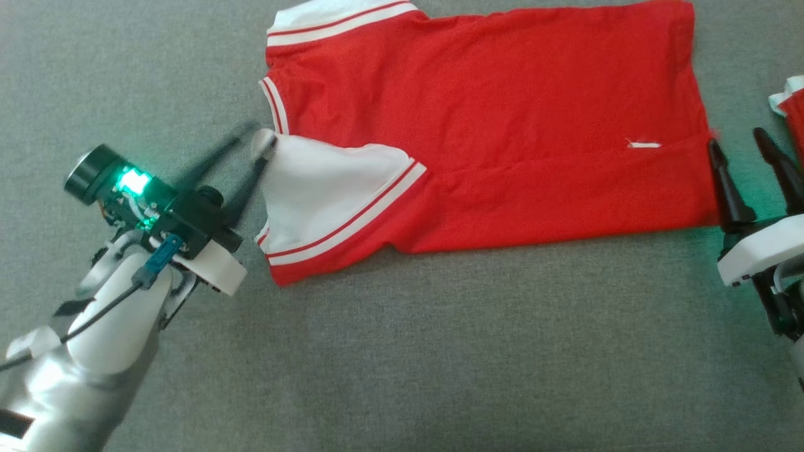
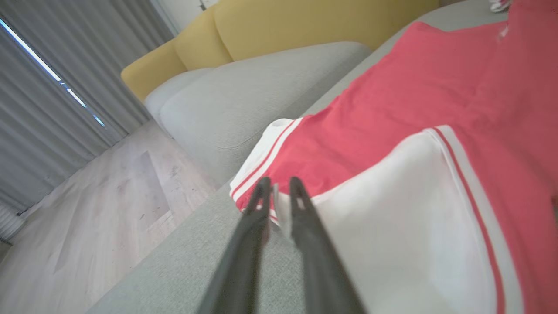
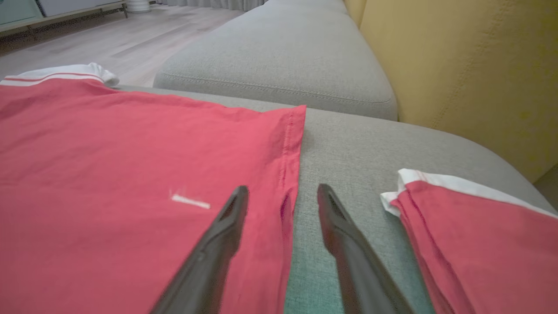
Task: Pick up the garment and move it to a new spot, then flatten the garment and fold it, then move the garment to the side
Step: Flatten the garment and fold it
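Left gripper (image 1: 259, 135) first, in the head view: its blurred fingers point at the white sleeve (image 1: 326, 182) of the red garment (image 1: 502, 113), tips right at the sleeve's outer corner. The garment lies spread flat across the grey sofa seat (image 1: 440, 351), sleeves toward the left arm and hem toward the right. Over at that hem sits the right gripper (image 1: 736, 138), jaws wide and nothing in them. A second red-and-white garment (image 1: 794, 113) peeks in at the right edge.

On to the left wrist view: only a narrow gap between the two fingers, and the sleeve's white edge sits in it. Whether it is pinched or loose, I cannot tell. Beyond are the yellow sofa back (image 2: 305, 26), a wooden floor (image 2: 109, 196) and grey curtains (image 2: 43, 109).

Right wrist view now: the fingers stand well apart and straddle the hem, one over red cloth, the other over bare cushion. A small white label (image 3: 190, 201) lies just beside the finger over the cloth.
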